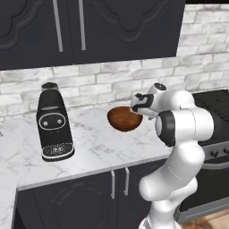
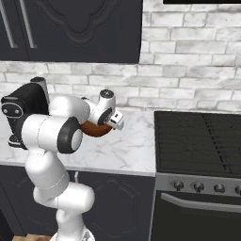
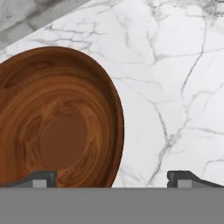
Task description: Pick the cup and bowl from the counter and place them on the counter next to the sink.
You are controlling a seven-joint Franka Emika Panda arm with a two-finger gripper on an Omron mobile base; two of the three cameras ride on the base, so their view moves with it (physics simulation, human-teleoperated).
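I am going for the brown bowl with my pincer wide open (holding nothing), so next I must drop over its rim and squeeze.

Arm bent, tool spread wide

A round, reddish-brown bowl of smooth, swirling wood grain sits on a polished white marble counter with grey veins, backed by rough pale brick.
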